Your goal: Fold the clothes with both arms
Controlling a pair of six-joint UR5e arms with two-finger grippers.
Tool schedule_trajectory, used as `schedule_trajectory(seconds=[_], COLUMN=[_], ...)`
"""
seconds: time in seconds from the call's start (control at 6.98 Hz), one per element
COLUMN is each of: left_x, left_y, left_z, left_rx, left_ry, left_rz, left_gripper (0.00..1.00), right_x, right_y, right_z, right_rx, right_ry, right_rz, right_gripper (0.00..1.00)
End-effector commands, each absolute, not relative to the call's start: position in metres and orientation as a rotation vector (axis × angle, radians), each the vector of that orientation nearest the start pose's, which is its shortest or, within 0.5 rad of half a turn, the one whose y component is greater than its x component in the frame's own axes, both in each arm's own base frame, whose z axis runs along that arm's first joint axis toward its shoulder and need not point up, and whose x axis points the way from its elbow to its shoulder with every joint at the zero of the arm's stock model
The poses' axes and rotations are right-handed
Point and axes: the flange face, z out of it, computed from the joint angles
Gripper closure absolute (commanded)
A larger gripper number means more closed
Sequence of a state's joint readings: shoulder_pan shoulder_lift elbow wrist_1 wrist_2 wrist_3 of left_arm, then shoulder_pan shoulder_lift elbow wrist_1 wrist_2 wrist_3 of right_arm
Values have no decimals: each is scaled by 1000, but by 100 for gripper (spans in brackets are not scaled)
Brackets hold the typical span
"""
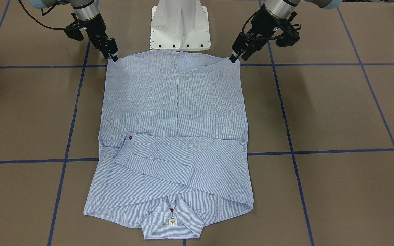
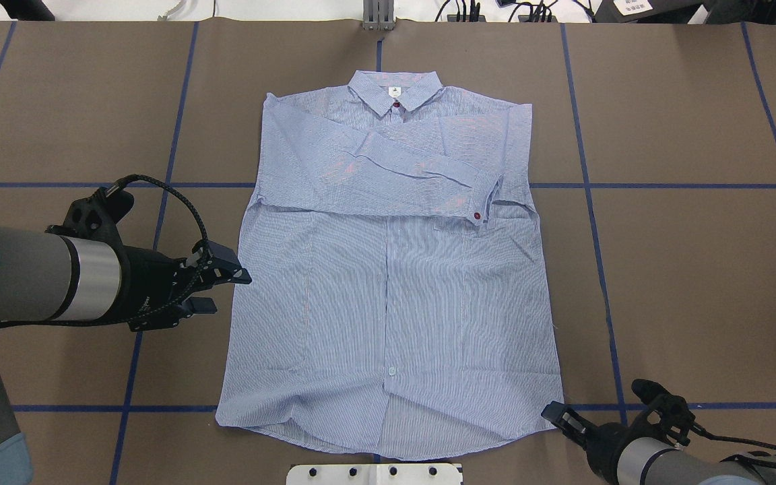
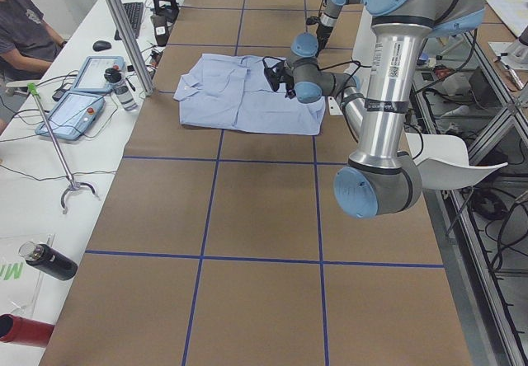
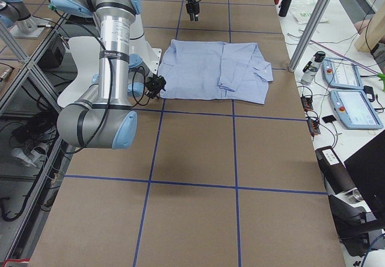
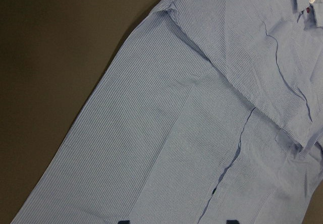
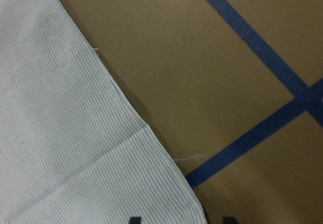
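Lying flat and button-side up, the shirt is spread at the middle of the brown table. Seen from overhead, its collar is pointed to 12 o'clock and its hem to 6 o'clock, nearest the white pedestal. Both sleeves are folded across the chest, and a red cuff button is shown toward 3 o'clock. The left gripper is held raised on the shirt's 9 o'clock side, clear of the cloth. Its jaws are parted and nothing is gripped, as is borne out by the two separated tips at the bottom of the left wrist view. The right gripper is set low at the hem corner at about 5 o'clock. Its tips are seen apart in the right wrist view, with the cloth's corner between them. Whether the cloth is touched cannot be told.
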State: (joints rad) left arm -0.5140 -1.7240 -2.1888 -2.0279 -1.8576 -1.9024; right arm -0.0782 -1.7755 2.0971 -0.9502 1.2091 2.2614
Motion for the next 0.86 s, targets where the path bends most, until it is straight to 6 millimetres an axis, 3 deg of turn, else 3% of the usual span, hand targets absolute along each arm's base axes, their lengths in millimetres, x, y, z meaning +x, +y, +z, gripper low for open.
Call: schedule_trajectory(seconds=[0.0,0.14,0.29,0.43,0.72], left_x=[358,358,358,358,357], left_y=[-321,-322,-322,-322,-322], left_z=[246,247,247,248,249], left_rx=[-142,-141,-141,-140,-140], left_ry=[1256,1255,1255,1253,1252], left_rz=[-554,-556,-556,-558,-559], left_gripper=[29,29,29,29,29], right_x=[-433,-433,-432,-431,-431], right_y=[-134,-134,-135,-135,-137], right_z=[430,428,426,424,424], right_rx=[-35,-37,-39,-41,-38], right_ry=[-993,-997,-1001,-1006,-1006], right_rz=[726,728,730,730,734], right_gripper=[39,51,88,100,100])
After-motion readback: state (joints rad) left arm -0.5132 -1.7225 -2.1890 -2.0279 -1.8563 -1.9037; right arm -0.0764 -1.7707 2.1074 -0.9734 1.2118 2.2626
